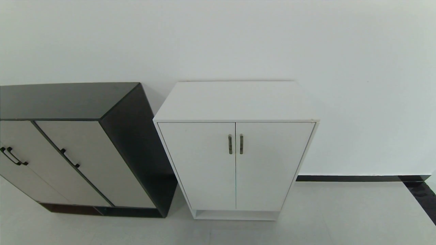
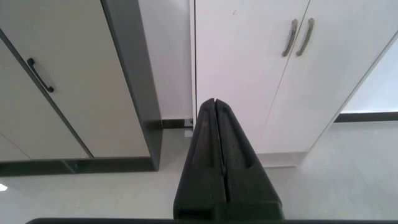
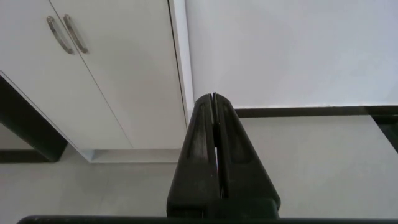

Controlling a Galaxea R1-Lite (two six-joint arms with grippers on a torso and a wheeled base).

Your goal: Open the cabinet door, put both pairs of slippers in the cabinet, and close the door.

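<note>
- the dark cabinet (image 1: pixel 71 102) is cut off at the head view's left edge.
- the white cabinet (image 1: pixel 235 102) stands against the wall just beside it, doors shut and hiding the inside, with slim handles (image 1: pixel 230 144) paired at the middle seam.
- left gripper (image 2: pixel 215 106) and right gripper (image 3: pixel 214 99) each have fingers pressed together, empty.

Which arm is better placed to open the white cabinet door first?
Probably left: the left gripper points at the closed white cabinet, while the right gripper points past it, at the wall.

A white two-door cabinet (image 1: pixel 235 102) stands upright against a pale wall (image 1: pixel 218 41), both doors (image 1: pixel 201 166) shut, slim vertical handles (image 1: pixel 230 144) side by side at centre.
</note>
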